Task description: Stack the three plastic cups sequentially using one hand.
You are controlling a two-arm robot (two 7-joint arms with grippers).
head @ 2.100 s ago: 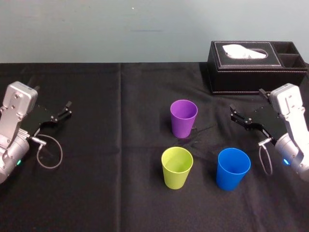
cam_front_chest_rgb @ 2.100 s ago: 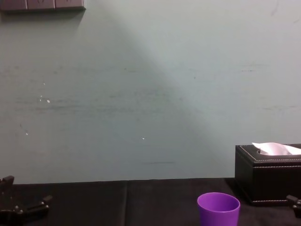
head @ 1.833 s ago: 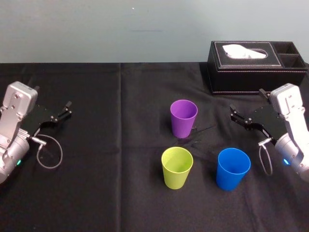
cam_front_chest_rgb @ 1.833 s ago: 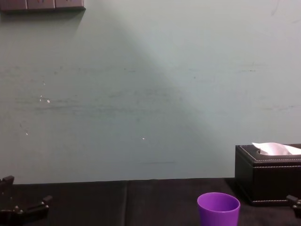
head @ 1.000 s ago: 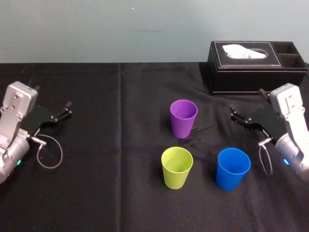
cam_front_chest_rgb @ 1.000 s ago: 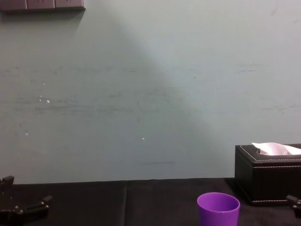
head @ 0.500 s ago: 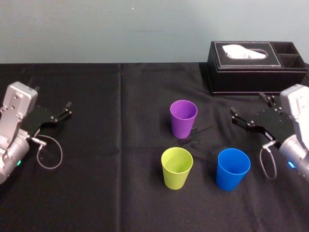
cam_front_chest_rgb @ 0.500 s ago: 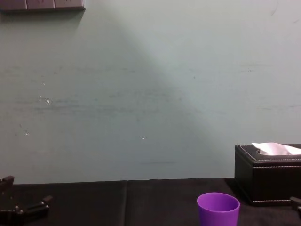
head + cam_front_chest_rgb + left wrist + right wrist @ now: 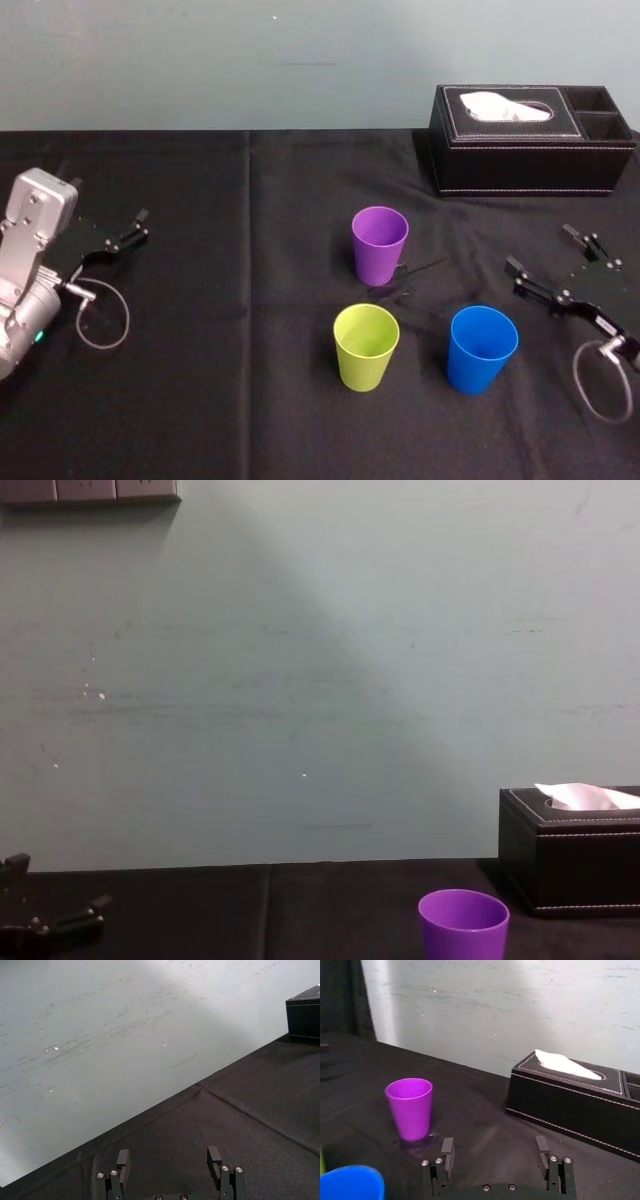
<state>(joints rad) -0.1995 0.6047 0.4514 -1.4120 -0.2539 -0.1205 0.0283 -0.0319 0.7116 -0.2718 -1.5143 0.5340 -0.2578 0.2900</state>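
Standing upright and apart on the black cloth [image 9: 200, 300]: three smooth, tapered plastic tumblers, namely the purple cup [image 9: 380, 245], yellow-green cup [image 9: 366, 347] and blue cup [image 9: 482, 349]. The right gripper [image 9: 540, 250] has blocky black fingers spread and empty. The blue cup sits near the outer side of one finger, and the purple cup stands farther ahead of that finger. In the right wrist view the blue rim is clipped at a corner, and a stitched black tissue box [image 9: 570, 1097] stands beyond the fingertips. The chest view cuts off the purple cup's base. The left gripper [image 9: 135, 228] is parked well away, fingers apart.
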